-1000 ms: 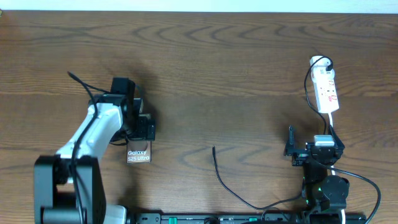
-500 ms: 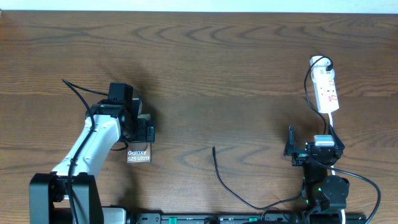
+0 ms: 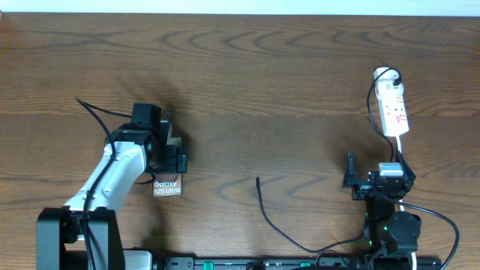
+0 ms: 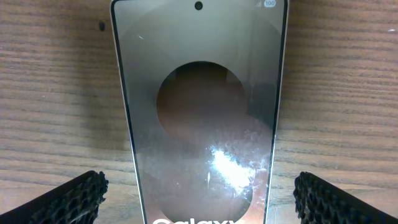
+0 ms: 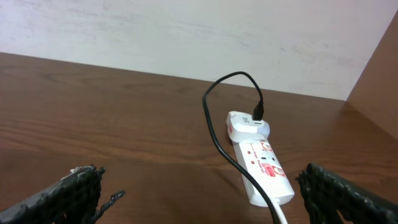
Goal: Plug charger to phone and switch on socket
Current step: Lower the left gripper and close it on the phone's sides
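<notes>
First, overhead: left gripper (image 3: 172, 159) sits over the far end of the phone (image 3: 167, 187), left of centre. Charger (image 3: 271, 217) lies mid-table, its tip well apart from the phone. Socket (image 3: 393, 109) at far right, right gripper (image 3: 379, 180) near it.

Left wrist: fingers (image 4: 68, 199) spread wide, straddling the phone, clear of its edges.

Right wrist: fingers (image 5: 74, 193) spread wide, nothing held, socket ahead.

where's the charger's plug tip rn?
Overhead view: the charger tip lies loose on the table near the front centre, between the phone on the left and the right gripper, touching neither.
</notes>
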Controlling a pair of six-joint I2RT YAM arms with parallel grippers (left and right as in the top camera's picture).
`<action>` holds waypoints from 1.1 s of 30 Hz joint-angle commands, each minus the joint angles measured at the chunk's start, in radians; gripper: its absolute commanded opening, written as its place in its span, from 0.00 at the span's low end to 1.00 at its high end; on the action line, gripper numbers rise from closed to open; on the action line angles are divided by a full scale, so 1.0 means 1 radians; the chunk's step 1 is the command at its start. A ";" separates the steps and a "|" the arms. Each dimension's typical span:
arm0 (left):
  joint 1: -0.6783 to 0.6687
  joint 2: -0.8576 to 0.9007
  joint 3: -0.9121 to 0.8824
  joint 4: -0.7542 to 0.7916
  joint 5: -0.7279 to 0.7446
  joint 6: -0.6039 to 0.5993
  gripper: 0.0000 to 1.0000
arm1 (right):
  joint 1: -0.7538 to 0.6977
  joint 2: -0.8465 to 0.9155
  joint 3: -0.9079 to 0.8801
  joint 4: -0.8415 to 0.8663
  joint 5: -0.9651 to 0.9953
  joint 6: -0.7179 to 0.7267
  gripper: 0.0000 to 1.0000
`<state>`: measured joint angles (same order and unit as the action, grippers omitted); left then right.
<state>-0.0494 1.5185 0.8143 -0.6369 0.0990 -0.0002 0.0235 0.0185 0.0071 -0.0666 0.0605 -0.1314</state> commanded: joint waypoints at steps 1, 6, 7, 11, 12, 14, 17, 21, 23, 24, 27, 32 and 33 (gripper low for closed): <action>-0.002 -0.003 -0.020 0.015 -0.002 -0.004 0.99 | -0.004 0.000 -0.002 -0.003 0.008 0.014 0.99; -0.002 -0.003 -0.040 0.031 -0.002 -0.004 0.99 | -0.004 0.000 -0.002 -0.003 0.008 0.014 0.99; -0.002 -0.003 -0.041 0.038 -0.002 -0.004 0.98 | -0.004 0.000 -0.002 -0.003 0.008 0.014 0.99; -0.002 -0.003 -0.042 0.041 -0.002 -0.004 0.98 | -0.004 0.000 -0.002 -0.004 0.008 0.014 0.99; -0.002 -0.003 -0.043 0.042 -0.002 -0.004 0.98 | -0.004 0.000 -0.002 -0.003 0.008 0.014 0.99; -0.002 -0.003 -0.045 0.046 -0.002 -0.004 0.98 | -0.004 0.000 -0.002 -0.003 0.008 0.014 0.99; -0.002 -0.002 -0.045 0.066 -0.002 -0.005 0.98 | -0.004 0.000 -0.002 -0.003 0.008 0.014 0.99; -0.002 -0.003 -0.045 0.086 -0.002 -0.013 0.98 | -0.004 0.000 -0.002 -0.003 0.008 0.014 0.99; -0.002 -0.003 -0.045 0.084 -0.002 -0.017 0.98 | -0.004 0.000 -0.002 -0.004 0.008 0.014 0.99; -0.002 -0.003 -0.045 0.081 -0.002 -0.020 0.98 | -0.004 0.000 -0.002 -0.003 0.008 0.014 0.99; -0.002 -0.003 -0.046 0.070 -0.002 -0.021 0.98 | -0.004 0.000 -0.002 -0.004 0.008 0.014 0.99; -0.002 -0.003 -0.066 0.071 -0.002 -0.043 0.98 | -0.004 0.000 -0.002 -0.004 0.008 0.014 0.99; -0.002 -0.003 -0.071 0.072 -0.002 -0.043 0.98 | -0.004 0.000 -0.002 -0.003 0.008 0.014 0.99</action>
<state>-0.0494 1.5185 0.7692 -0.5629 0.0990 -0.0227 0.0235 0.0185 0.0071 -0.0666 0.0605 -0.1314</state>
